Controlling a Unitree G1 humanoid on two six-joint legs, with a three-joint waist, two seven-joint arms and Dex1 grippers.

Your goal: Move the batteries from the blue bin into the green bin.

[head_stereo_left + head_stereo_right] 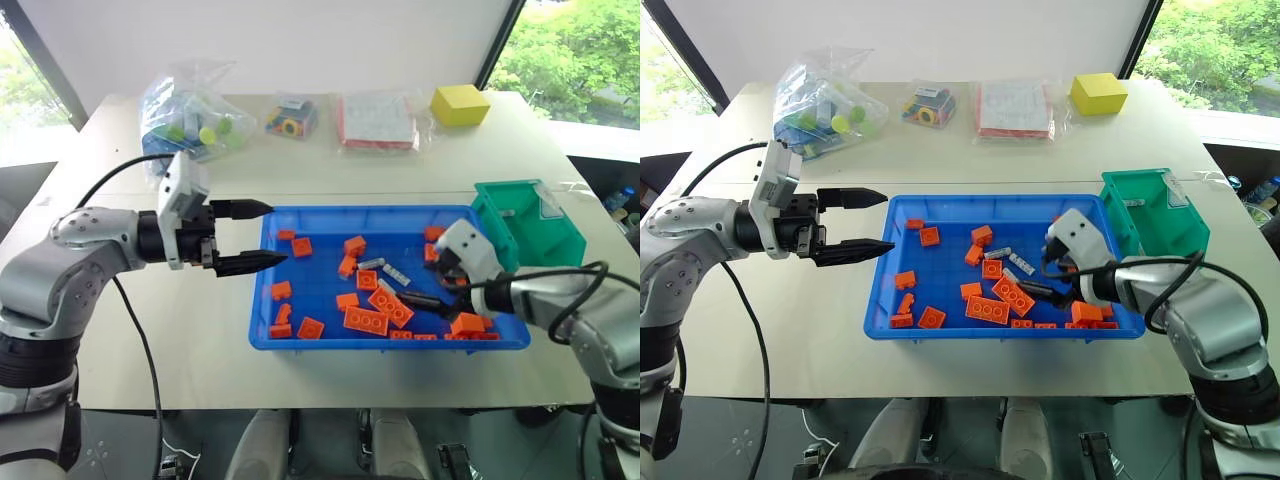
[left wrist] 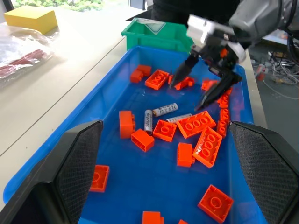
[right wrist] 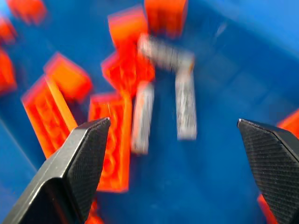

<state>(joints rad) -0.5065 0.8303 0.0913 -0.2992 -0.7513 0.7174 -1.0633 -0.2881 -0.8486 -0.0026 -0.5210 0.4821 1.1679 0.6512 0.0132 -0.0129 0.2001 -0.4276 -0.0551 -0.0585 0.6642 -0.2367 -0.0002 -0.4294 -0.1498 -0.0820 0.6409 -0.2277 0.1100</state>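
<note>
1. Right gripper is spread wide and empty, over the blue bin, angled down at the batteries.
2. Three batteries lie mid-bin, touching orange bricks; from the gripper they sit at about 10 o'clock.
3. Left gripper is spread, empty, at the bin's 9 o'clock rim.
4. Green bin is at the blue bin's 2 o'clock corner.
5. Risk: with the fingers this wide, they could close on a brick along with a battery, or knock it away.
</note>
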